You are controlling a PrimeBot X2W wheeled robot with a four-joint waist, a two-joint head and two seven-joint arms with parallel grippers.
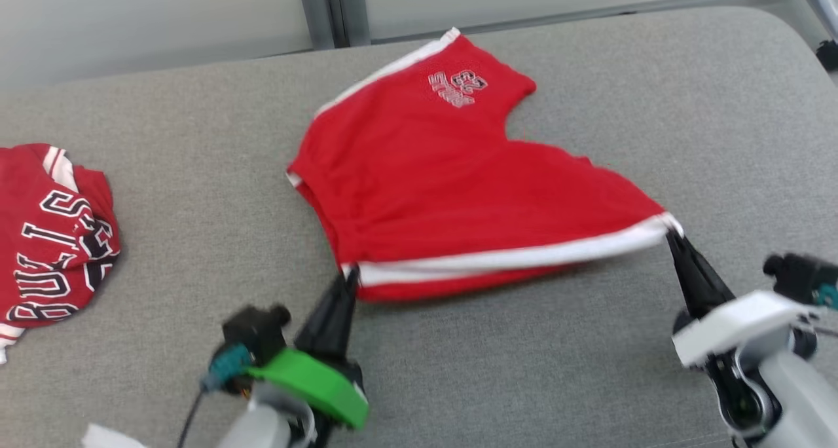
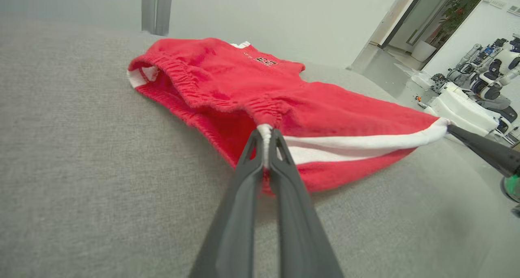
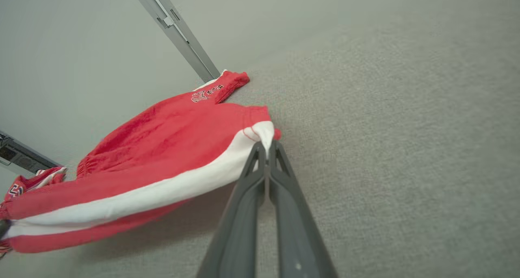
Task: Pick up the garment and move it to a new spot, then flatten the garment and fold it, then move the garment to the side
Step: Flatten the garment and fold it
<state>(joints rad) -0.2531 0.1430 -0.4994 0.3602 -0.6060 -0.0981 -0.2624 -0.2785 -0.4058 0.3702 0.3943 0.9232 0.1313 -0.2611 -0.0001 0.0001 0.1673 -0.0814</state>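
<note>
The garment (image 1: 452, 179) is a pair of red shorts with white side stripes and a small emblem, spread across the grey table. My left gripper (image 1: 351, 276) is shut on its near-left corner, at the waistband end of the white stripe. My right gripper (image 1: 674, 233) is shut on the near-right corner at the hem. The striped edge is stretched between them, lifted a little off the table. The left wrist view has the garment (image 2: 260, 91) pinched by my left gripper (image 2: 266, 136). On the right wrist camera my right gripper (image 3: 266, 144) pinches the white-striped corner of the garment (image 3: 170, 148).
A second red garment (image 1: 52, 238) with black-and-white lettering lies crumpled at the table's left edge. The grey table (image 1: 687, 107) extends behind and to the right of the shorts. A grey post (image 1: 334, 9) stands behind the table. Other robots (image 2: 483, 74) stand far off.
</note>
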